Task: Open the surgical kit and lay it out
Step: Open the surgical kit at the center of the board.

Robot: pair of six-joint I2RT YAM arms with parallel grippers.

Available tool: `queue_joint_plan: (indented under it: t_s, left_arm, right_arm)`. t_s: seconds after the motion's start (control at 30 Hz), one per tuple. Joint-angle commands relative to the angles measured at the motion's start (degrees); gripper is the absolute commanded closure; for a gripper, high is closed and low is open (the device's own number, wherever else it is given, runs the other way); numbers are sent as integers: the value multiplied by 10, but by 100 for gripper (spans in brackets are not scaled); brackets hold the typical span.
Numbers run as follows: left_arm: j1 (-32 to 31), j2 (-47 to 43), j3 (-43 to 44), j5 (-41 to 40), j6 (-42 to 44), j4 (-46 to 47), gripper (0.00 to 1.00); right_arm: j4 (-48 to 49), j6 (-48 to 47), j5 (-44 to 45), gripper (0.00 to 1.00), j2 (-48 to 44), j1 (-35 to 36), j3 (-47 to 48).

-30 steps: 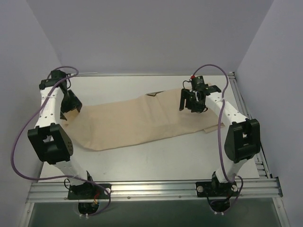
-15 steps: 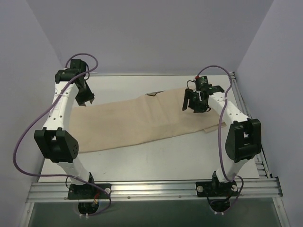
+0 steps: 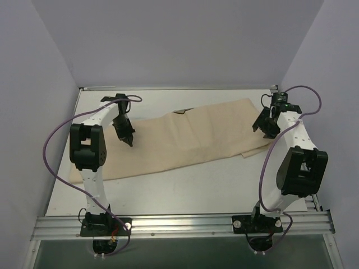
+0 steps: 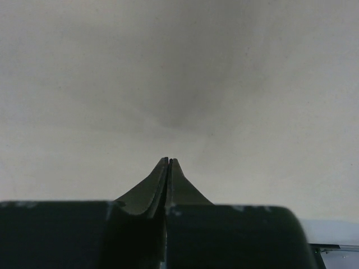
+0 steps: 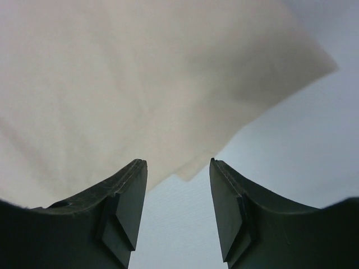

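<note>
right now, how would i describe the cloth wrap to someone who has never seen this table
On the white table, look between the two arms: the cloth wrap is a long beige sheet slanting from near left to far right. It is the only soft, tan thing there, with the shut left gripper over its left part and the open right gripper at its right end.

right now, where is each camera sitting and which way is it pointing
Top external: fixed above and behind the arms, looking down on the table and beige cloth wrap; left arm and right arm both show.
Left wrist: on the left arm, looking past the shut left jaws at a plain pale surface, probably the wrap.
Right wrist: on the right arm, looking past the parted right jaws at the wrap meeting bare table.
Shared: top and right wrist both show the wrap's edge on the table.
</note>
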Motion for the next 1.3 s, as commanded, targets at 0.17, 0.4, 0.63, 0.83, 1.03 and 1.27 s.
queue_joint_plan:
  t_s: [0.17,0.4,0.63,0.83,1.03,1.27]
  left_arm:
    - [32,85,42,20,11,26,98]
    - [108,163,89,27,34,8,98]
    - [139,224,175,7,57,-22,98]
    - [157,241,228,27,75,-36,98]
    - [149,227,203,51,76,-21,98]
    - [136,209,184,51,82,-20,98]
  right_arm:
    - [-41,38,22,43,-77,-89,-90]
    - [-32,47,-11,48,-70,-105,-123]
    - [-31,39,-26,51,-77,-105,-155]
    - [7,33,-100,52,-71,-97,-210]
    - [79,46,-78,55,-74,-85,-249]
    - [108,27,-35,64,-59,-83,-231]
